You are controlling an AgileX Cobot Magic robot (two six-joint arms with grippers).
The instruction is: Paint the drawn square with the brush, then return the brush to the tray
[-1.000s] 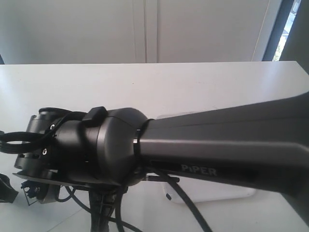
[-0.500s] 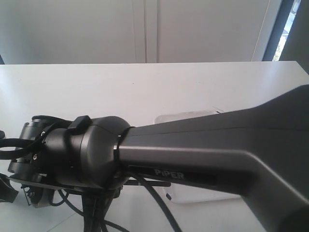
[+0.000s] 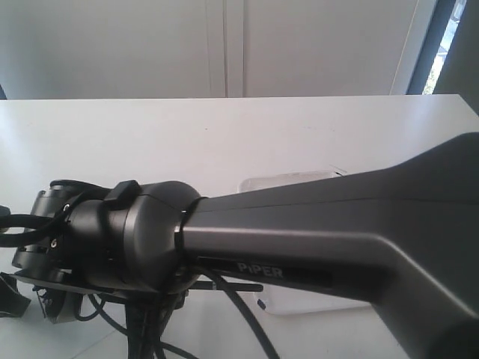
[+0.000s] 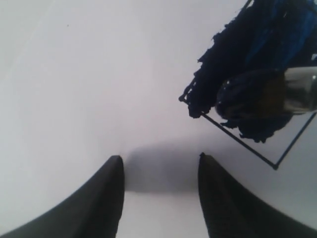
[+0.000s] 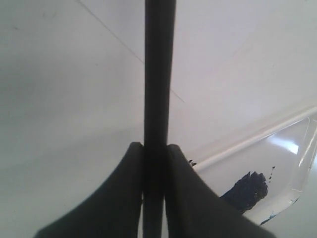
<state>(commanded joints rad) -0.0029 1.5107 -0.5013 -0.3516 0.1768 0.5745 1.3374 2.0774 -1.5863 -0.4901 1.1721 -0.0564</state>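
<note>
Drawn square [image 4: 247,44]: a slanted thin black outline on the paper sheet [image 4: 99,74]. It lies beyond the left fingertips, offset past the outer side of one finger and not in line with the gap. It touches neither finger.
Paint coverage: a ragged dark-navy patch fills the part of the square farther from the left fingers. The strip along the outline edge nearest them is bare white.
Brush [image 5: 159,74]: the black handle runs straight out from between the right fingers and continues past their tips.
Brush head: the silver ferrule [image 4: 297,91] and dark bristles [image 4: 245,96] sit over the painted area of the square, on the far side from the left fingertips.
Right gripper [image 5: 154,145]: the fingers [image 5: 126,188] are pressed against the handle, one on each side. No gap shows between pad and handle.
Left gripper [image 4: 158,157]: the fingers [image 4: 106,193] are spread apart and hold nothing. Bare paper and a soft shadow lie under the gap.
Tray [image 5: 285,168]: glossy with a raised rim, off to one side of the right fingers and partly hidden behind one of them.
Paint puddle [image 5: 246,191]: dark navy, inside the tray, close alongside that finger's flank.
Exterior view: the right arm [image 3: 337,239], marked PiPER, fills the foreground over the white table [image 3: 224,134] and covers most of the tray [image 3: 314,303]. Most of the square and all fingertips are hidden here.
</note>
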